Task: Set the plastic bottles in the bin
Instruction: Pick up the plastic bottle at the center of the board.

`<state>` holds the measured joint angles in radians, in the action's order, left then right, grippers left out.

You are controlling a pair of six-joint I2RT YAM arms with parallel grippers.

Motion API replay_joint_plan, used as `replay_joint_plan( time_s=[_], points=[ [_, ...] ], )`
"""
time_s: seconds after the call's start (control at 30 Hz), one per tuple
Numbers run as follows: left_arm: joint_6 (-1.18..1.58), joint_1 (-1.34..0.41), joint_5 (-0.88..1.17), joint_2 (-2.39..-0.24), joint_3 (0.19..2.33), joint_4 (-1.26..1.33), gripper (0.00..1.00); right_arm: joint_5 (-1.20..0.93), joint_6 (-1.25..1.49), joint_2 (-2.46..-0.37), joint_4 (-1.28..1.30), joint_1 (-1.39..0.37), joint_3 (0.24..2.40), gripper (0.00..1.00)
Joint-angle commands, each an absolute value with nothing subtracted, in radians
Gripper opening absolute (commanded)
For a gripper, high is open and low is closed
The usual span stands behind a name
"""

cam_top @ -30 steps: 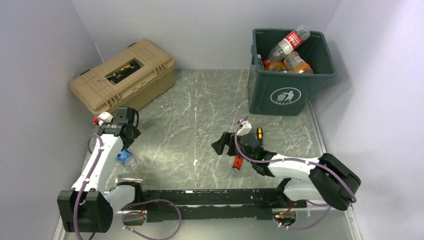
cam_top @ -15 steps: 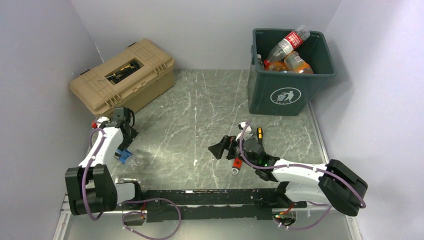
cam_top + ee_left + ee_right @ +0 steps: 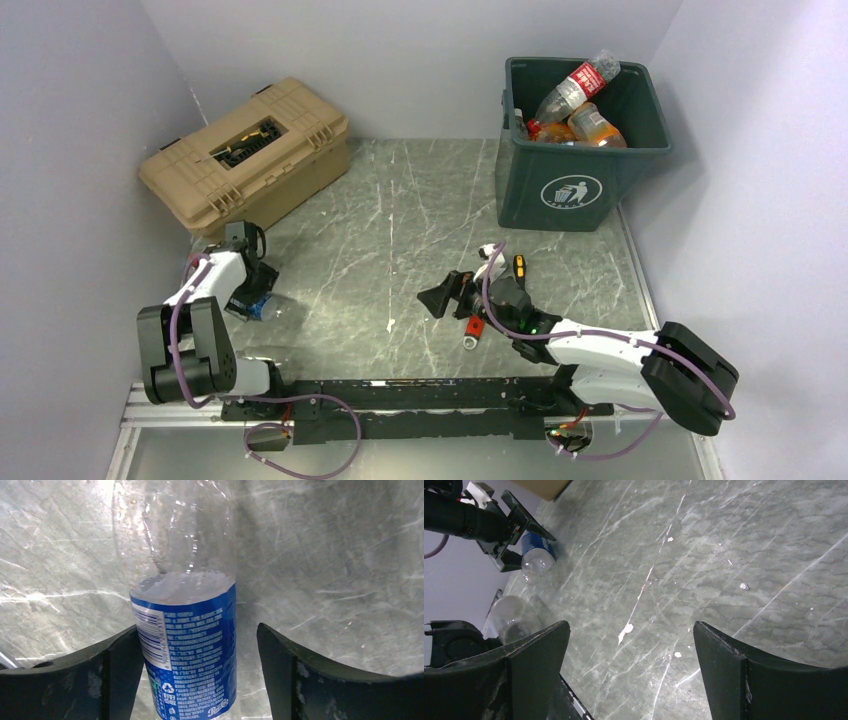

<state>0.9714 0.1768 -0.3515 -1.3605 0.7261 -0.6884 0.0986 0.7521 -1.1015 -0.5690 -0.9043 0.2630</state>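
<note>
Tan toolbox (image 3: 250, 150) back left — 2 tools right of centre: red-handled wrench (image 3: 474, 326), yellow-black screwdriver (image 3: 519, 266).

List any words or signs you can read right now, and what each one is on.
No word reads clearly enough to quote.
bin: white litter sign, a figure dropping rubbish into a basket; lettering under the figure too small to read.
blue-label bottle: barcode, recycling arrows; the white fine print is too small to read.
red-label bottle in the bin: white lettering, blurred.

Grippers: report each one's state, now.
Left gripper: open, straddling the blue-labelled bottle, not clamped.
Right gripper: open, empty.
</note>
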Motion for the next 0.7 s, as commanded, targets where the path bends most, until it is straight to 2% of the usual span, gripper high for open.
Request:
replay_joint_plan(
  time_s=[0.0,0.23,0.33,0.47,0.67],
  points=[
    [0.939,0.164,-0.316,-1.318,0.704,-0.653,0.80,0.108,0.741,-1.079,-0.584,-0.910,0.319,1.00],
    [0.911,0.012,-0.284,-1.212,0.679,-0.671,0.55,0.124,0.683,-1.034,-0.488,-0.910,0.367,0.99],
    [0.849,-0.040,-0.194,-1.132,0.682,-0.660,0.51,0.156,0.665,-0.976,-0.456,-0.911,0.359,0.99],
    [0.830,-0.217,-0.203,-1.088,0.779,-0.702,0.45,0.219,0.614,-0.896,-0.371,-0.911,0.377,0.99],
    [0.536,-0.311,0.030,-1.099,0.976,-0.599,0.48,0.280,0.524,-0.735,-0.248,-0.910,0.422,0.99]
  ],
)
